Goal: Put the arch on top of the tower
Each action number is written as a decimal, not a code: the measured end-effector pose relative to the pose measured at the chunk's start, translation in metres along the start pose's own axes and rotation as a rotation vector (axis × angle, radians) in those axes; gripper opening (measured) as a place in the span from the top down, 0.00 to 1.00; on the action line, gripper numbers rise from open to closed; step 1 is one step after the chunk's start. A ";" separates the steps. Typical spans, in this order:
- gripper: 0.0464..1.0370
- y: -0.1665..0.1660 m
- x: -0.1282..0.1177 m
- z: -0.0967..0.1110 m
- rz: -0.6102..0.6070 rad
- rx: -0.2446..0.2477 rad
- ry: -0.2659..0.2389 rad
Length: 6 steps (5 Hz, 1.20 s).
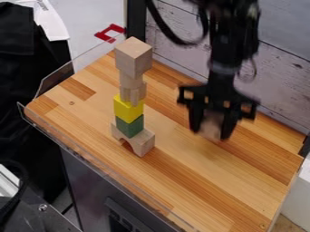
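Nearest the camera, your wooden surface (pixel 200 181) carried the upright tower (pixel 129 111) near its front edge, an arched block (pixel 144 142) at its base. Toward the back edge, your gripper (pixel 210 133) held aloft a pale wooden piece (pixel 210 123), apparently the arch, too blurred to confirm.

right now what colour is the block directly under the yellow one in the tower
Green, clearest in the camera view.

1. Tower (pixel 129 110): upright, slightly uneven stack, standing at left; plain wooden arch at base, opening downward; above it green block, yellow block, narrower plain wooden pieces, large plain wooden cube uppermost.
2. Wooden block (pixel 210 126): pale, blurred, exact shape unclear; held right of the tower, apart from it.
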<state>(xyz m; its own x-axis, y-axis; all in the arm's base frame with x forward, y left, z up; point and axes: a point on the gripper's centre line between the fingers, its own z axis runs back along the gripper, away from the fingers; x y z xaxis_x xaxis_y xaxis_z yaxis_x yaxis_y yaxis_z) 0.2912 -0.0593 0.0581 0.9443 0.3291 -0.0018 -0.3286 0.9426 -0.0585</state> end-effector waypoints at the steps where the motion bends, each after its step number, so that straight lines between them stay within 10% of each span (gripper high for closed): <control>1: 0.45 0.001 -0.002 0.050 0.045 -0.043 -0.104; 3: 0.45 0.009 -0.004 0.154 0.145 -0.209 -0.167; 4: 0.45 0.023 0.001 0.196 0.278 -0.208 -0.170; 6: 0.45 0.063 0.007 0.193 0.557 -0.091 -0.139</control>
<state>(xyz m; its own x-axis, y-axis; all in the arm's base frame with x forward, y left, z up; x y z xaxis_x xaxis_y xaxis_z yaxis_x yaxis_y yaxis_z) 0.2733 0.0129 0.2472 0.6165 0.7839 0.0736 -0.7665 0.6189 -0.1715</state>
